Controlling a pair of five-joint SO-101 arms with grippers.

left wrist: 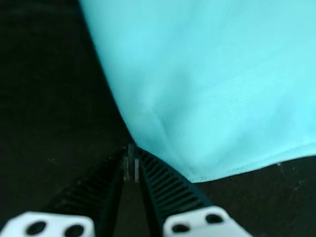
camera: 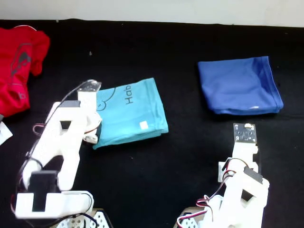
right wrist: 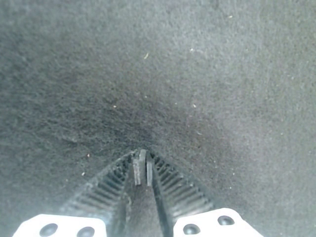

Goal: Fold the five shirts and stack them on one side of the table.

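Note:
A folded cyan shirt [camera: 130, 111] lies flat near the middle of the black table. My left gripper [left wrist: 131, 165] is shut, its tips right at that shirt's [left wrist: 212, 84] left edge; no cloth shows between them. In the high view the left arm [camera: 71, 133] leans over the same edge. A folded blue shirt [camera: 240, 85] lies at the back right. A crumpled red shirt [camera: 19, 66] is heaped at the far left. My right gripper [right wrist: 142, 170] is shut low over bare black cloth, and its arm [camera: 244, 137] stands in front of the blue shirt.
Black cloth covers the table [camera: 180, 166], with open room between the two arms and in front of the cyan shirt. A small white scrap [camera: 4, 134] lies at the left edge. The table's far edge meets a pale wall [camera: 190, 9].

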